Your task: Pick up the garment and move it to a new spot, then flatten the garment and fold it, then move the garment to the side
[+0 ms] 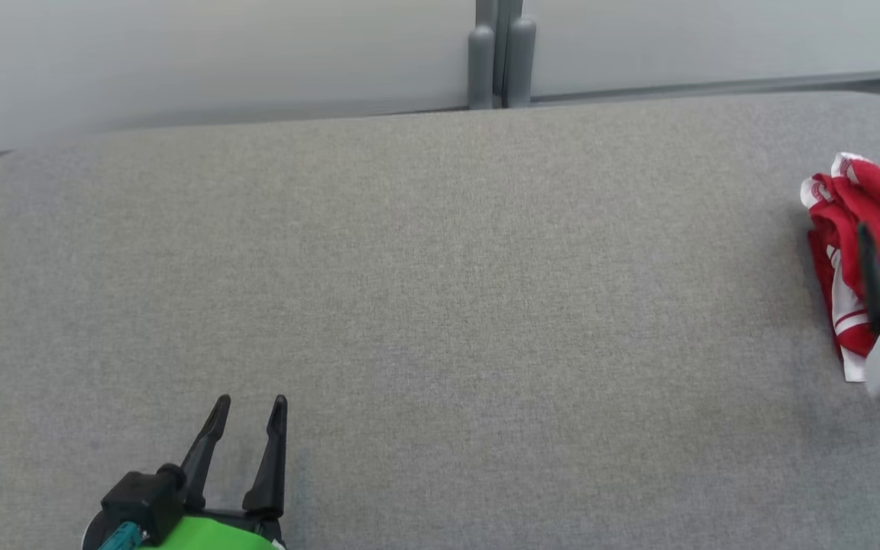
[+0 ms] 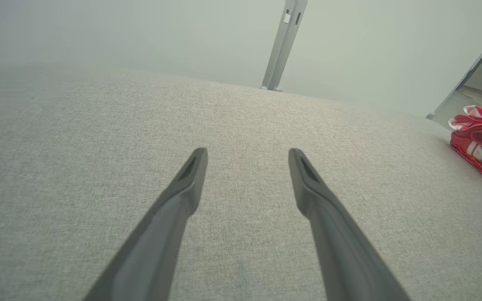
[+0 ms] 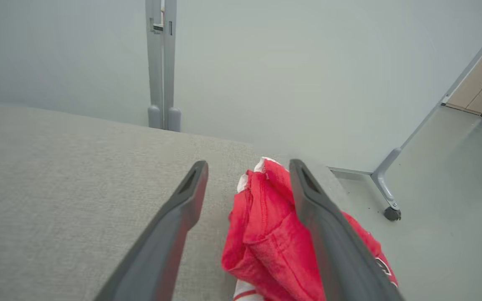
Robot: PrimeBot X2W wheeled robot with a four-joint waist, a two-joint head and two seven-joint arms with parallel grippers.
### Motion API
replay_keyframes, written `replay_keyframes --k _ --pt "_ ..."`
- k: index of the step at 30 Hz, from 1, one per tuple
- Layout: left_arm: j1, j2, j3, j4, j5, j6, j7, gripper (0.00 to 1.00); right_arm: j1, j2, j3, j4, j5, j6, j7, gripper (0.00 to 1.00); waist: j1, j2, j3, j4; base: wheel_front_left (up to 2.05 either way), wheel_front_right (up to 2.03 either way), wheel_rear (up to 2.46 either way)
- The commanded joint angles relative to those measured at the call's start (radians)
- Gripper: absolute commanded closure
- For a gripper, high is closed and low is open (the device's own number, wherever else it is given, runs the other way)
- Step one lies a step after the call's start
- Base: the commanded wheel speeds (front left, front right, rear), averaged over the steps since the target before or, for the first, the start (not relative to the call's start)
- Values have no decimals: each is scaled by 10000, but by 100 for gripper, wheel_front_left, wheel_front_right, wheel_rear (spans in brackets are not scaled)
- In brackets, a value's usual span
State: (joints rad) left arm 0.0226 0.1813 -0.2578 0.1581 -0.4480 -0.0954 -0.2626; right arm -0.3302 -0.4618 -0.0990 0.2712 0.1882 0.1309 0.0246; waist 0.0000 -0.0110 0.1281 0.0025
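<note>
- Head view: garment (image 1: 868,206), red-and-white, soft crumpled heap, 3 o'clock on grey woven surface (image 1: 440,267); left pincer (image 1: 251,401), 7 o'clock, wide, empty.
- Left wrist view: garment at 3 o'clock, well apart from the pincer.
- Right wrist view: right pincer (image 3: 247,165) wide, over the garment at 6 o'clock, gripping nothing; likely light, limp; take a raised fold.

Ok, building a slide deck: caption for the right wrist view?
Open right gripper poised over a crumpled red-and-white garment at the edge of the grey table.
</note>
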Motion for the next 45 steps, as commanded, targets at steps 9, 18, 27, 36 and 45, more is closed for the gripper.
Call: replay_keyframes --k 9,18,27,36,45 --pt "809 223 664 54 62 143 -25 0 3597 1678 928 -772 -216 -8 -2428 0 0 110 -1525 1109 0 0 0" --pt "1157 43 1160 374 489 60 -23 0 4358 2995 178 -567 -1214 -8 -2900 0 0 110 -1767 1286 0 0 0" --pt "1324 -251 1721 582 1100 -210 -23 0 4959 3808 -470 -793 -1859 -8 -2902 0 0 110 -1994 1317 0 0 0" --pt "1206 -364 1796 522 1390 -346 -23 0 5086 4052 -1117 -992 -2548 -8 -2904 0 0 110 -2052 1203 0 0 0" --pt "1262 -296 1715 505 1286 -363 -23 0 4905 4100 -1362 -767 -2913 -8 -2903 0 0 110 -2119 1032 0 0 0"
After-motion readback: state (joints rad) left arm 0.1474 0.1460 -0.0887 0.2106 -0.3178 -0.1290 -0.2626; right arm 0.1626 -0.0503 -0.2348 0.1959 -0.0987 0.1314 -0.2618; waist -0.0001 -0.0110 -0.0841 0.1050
